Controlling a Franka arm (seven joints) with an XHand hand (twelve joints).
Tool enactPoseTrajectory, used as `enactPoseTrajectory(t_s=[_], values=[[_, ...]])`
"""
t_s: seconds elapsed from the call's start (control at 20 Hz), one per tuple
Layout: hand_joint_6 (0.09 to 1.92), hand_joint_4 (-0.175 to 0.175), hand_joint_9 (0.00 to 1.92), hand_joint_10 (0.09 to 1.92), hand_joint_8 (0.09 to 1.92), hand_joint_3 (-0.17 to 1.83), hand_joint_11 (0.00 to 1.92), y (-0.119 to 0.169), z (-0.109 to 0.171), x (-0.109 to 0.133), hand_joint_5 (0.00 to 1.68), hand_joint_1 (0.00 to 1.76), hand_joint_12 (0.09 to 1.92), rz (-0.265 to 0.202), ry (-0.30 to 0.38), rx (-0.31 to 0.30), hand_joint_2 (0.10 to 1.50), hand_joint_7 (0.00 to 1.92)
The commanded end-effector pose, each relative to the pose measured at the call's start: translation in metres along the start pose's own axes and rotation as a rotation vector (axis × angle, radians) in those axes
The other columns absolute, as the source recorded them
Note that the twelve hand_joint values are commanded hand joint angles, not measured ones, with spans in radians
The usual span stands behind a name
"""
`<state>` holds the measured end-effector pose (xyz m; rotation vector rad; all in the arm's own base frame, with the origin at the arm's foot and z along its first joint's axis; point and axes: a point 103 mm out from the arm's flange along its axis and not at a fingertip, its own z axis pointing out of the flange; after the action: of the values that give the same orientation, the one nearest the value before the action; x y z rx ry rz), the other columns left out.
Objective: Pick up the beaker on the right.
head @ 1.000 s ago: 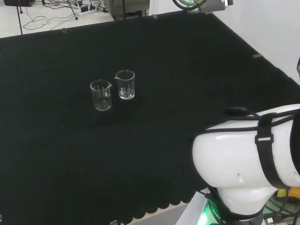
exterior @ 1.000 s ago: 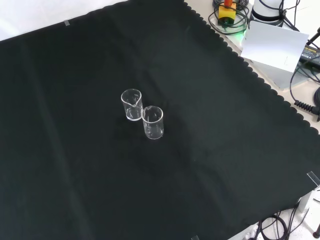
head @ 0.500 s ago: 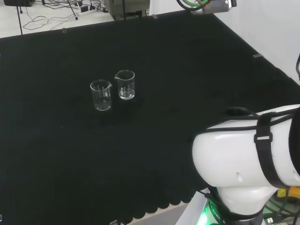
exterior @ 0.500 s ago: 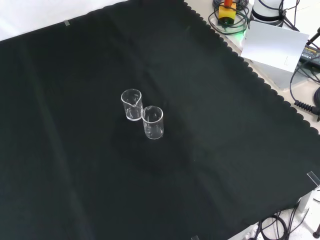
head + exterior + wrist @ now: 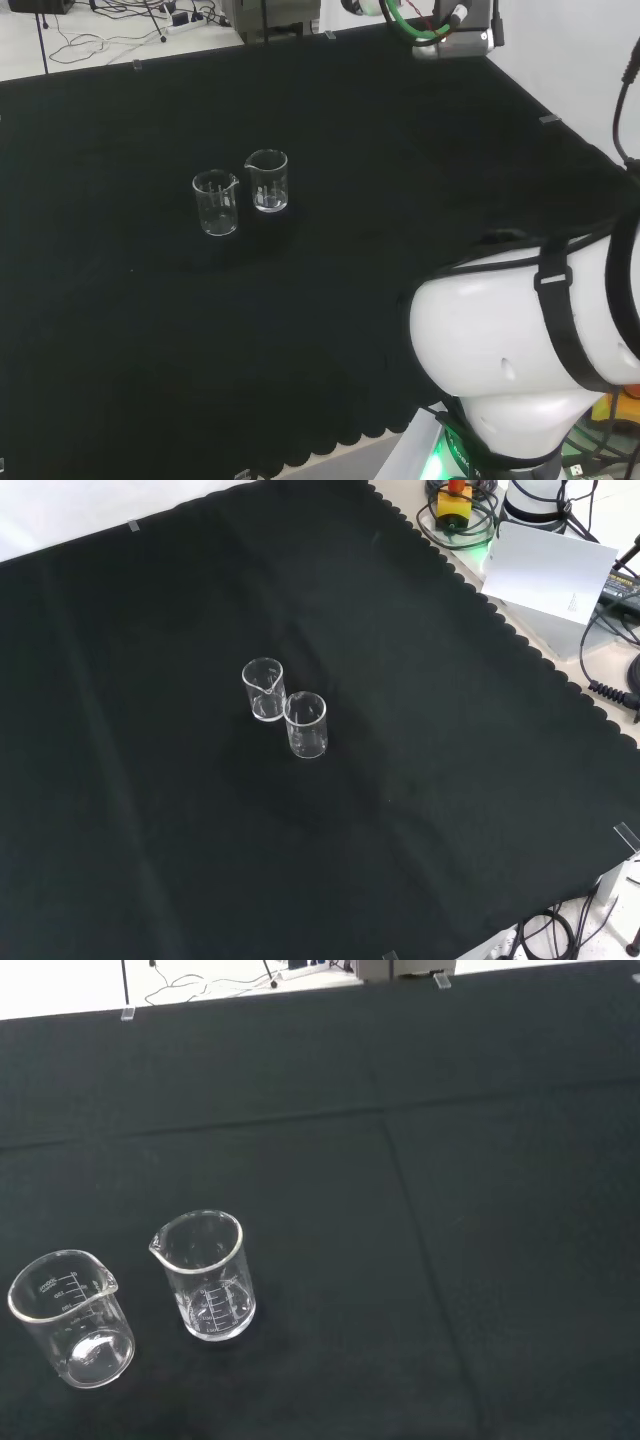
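Two clear glass beakers stand upright and close together near the middle of the black cloth. In the head view the right beaker (image 5: 267, 181) stands a little farther off than the left beaker (image 5: 216, 203). The front view has them touching or nearly so, the right beaker (image 5: 264, 689) up and to the left of the other beaker (image 5: 306, 724). From the wrist, both look empty: the spouted right beaker (image 5: 205, 1275) and its neighbour (image 5: 72, 1317). Nothing touches either beaker.
The arm's big white link (image 5: 520, 350) takes up the head view's lower right. Its wrist end with a green ring (image 5: 440, 20) hangs at that view's top. A white box (image 5: 550, 575) and cables lie past the cloth's scalloped edge (image 5: 520, 640).
In the head view the arm's wrist end with the green ring has come lower, and the white link has shifted slightly. Both beakers stay put.
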<state>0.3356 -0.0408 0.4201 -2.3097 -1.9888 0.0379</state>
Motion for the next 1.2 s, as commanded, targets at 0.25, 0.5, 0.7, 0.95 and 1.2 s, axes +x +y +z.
enactPoseTrajectory(t_s=[0.25, 0.5, 0.7, 0.95, 1.2], values=[[0.09, -0.042, 0.26, 0.71, 0.58, -0.04, 0.0, 0.07, 0.083, -0.001, 0.39, 0.53, 1.35, -0.089, 0.109, 0.055, 1.15, 0.17], [0.09, -0.039, 0.29, 0.71, 0.59, -0.09, 0.0, 0.105, 0.12, 0.001, 0.4, 0.7, 1.37, -0.112, 0.16, 0.112, 1.06, 0.18], [0.09, -0.036, 0.29, 0.7, 0.59, -0.12, 0.0, 0.123, 0.15, 0.007, 0.38, 0.78, 1.38, -0.131, 0.193, 0.149, 1.01, 0.16], [0.09, -0.036, 0.3, 0.69, 0.6, -0.17, 0.0, 0.145, 0.182, 0.014, 0.36, 0.81, 1.39, -0.152, 0.245, 0.173, 1.0, 0.15], [0.09, -0.035, 0.25, 0.67, 0.59, -0.17, 0.0, 0.164, 0.206, 0.018, 0.34, 0.82, 1.36, -0.197, 0.295, 0.207, 0.95, 0.12]])
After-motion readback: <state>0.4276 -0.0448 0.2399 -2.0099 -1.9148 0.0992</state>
